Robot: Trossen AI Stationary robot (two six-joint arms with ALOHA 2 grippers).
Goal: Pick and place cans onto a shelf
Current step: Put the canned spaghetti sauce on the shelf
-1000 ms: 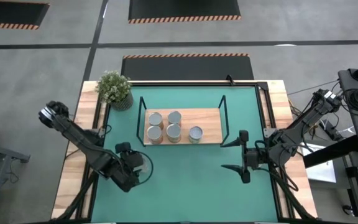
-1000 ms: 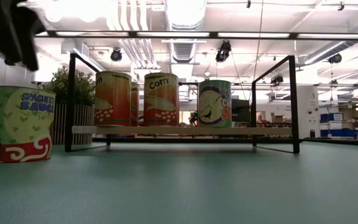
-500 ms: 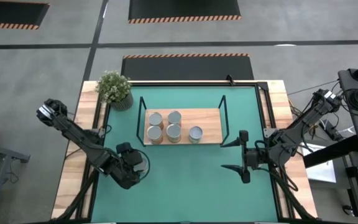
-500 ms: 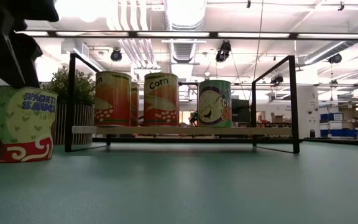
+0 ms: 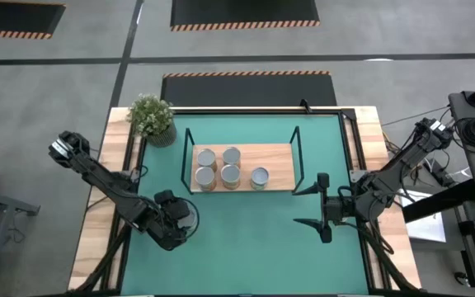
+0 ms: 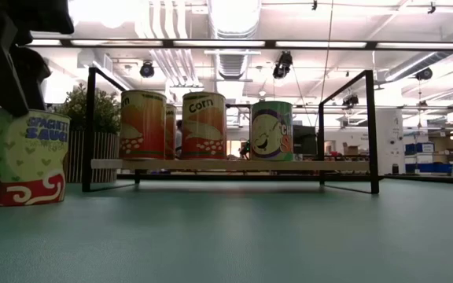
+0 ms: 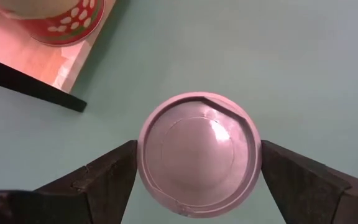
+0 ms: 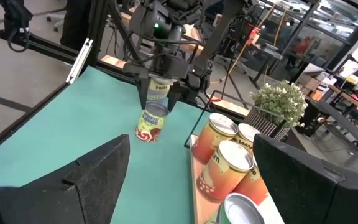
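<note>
High view: I count five cans [image 5: 229, 170] on the shelf [image 5: 275, 155]; left gripper [image 7: 196, 167] open around the sixth [image 7: 197, 154], right gripper [image 5: 322, 206] open.

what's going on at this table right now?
A two-arm robot is loading cans onto the light-brown wooden shelf in its black wire frame, where five silver-topped cans already stand. The left claw is poised over a sixth, the spaghetti sauce can on the green mat, with a finger on either side and not clamped. The right claw waits open beside the shelf.
</note>
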